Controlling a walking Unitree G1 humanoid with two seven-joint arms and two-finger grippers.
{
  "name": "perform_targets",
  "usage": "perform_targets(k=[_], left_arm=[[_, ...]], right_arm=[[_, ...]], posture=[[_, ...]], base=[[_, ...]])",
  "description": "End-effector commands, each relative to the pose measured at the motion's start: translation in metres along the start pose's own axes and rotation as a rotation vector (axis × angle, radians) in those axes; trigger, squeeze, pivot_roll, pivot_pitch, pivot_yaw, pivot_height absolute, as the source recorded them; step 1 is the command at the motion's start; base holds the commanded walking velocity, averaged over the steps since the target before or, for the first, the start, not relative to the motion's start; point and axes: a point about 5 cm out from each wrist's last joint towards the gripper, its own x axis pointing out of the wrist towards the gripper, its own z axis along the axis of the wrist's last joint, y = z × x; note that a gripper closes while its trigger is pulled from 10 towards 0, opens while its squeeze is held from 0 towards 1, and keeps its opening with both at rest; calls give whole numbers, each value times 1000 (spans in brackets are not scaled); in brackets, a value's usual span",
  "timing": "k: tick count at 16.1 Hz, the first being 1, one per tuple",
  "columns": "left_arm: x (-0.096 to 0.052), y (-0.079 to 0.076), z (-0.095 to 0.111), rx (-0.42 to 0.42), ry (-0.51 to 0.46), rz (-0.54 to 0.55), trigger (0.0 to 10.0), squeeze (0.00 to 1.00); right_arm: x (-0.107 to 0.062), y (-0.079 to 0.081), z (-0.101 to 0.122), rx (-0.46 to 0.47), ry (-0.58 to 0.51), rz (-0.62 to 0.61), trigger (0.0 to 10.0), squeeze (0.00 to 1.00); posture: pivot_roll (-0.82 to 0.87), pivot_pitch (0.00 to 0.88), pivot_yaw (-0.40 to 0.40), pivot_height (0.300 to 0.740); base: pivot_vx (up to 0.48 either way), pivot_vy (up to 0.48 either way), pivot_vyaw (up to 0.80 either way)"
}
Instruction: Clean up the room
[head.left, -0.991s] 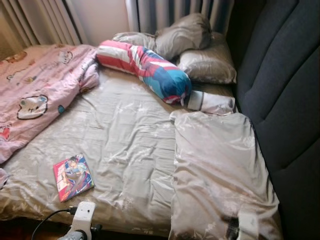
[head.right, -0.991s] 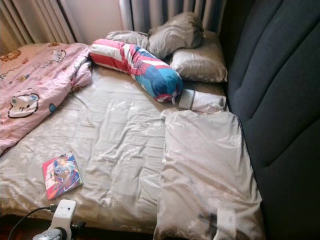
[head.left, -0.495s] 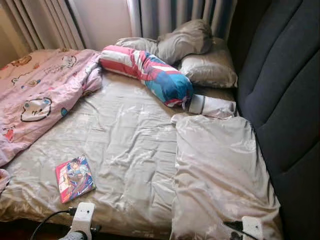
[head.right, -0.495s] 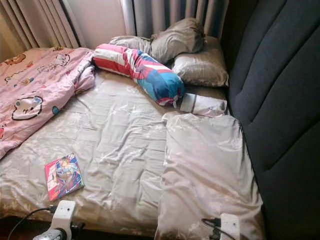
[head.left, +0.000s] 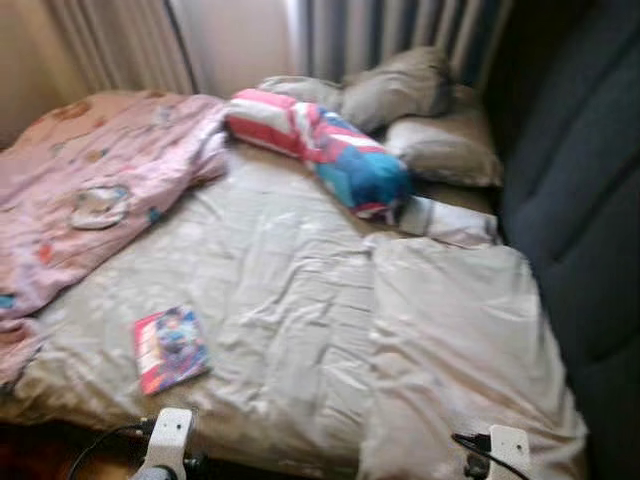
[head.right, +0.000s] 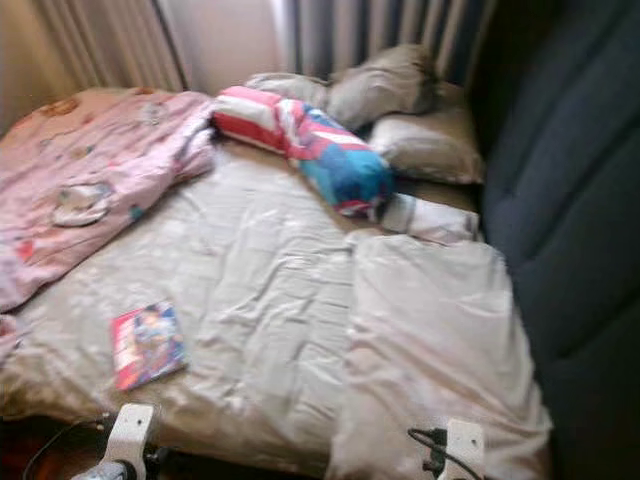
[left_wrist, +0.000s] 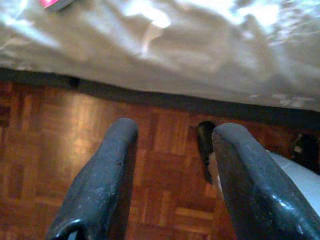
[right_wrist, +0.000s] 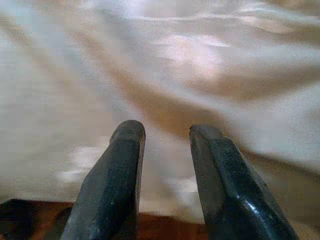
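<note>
A thin book (head.left: 170, 348) with a pink and blue cover lies flat on the wrinkled beige bed (head.left: 290, 290), near its front edge. The left gripper (left_wrist: 172, 145) hangs over the wooden floor (left_wrist: 60, 130), fingers apart and empty. The right gripper (right_wrist: 165, 145) hovers above the sheet, likewise spread, holding nothing.

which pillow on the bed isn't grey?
The long bolster pillow, lying near the far side of the bed: striped red, white and blue. The pillows behind it and beside it are plain grey.
</note>
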Motion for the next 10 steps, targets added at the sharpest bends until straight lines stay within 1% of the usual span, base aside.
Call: perform_targets(k=[1,3,6,10], left_arm=[[-2,3,-8,-27,33,13,10000,0],[-2,4,-8,-26,31,14,10000,0],[-2,5,-7,-25,30,17,10000,0],[-2,6,-7,-22,31,18,10000,0]], right_arm=[[-1,-1,-4,17,9,-9,10000,0],[-1,0,-4,21,10,-10,10000,0],[0,-3,0,94,-5,-44,10000,0],[-1,-7,-1,129,-3,-66,10000,0]], posture=[[-73,86,-12,740],[-68,87,-9,740],[-67,93,-4,740],[-66,101,-1,740]], base=[[0,334,0],[0,339,0],[0,339,0],[0,340,0]])
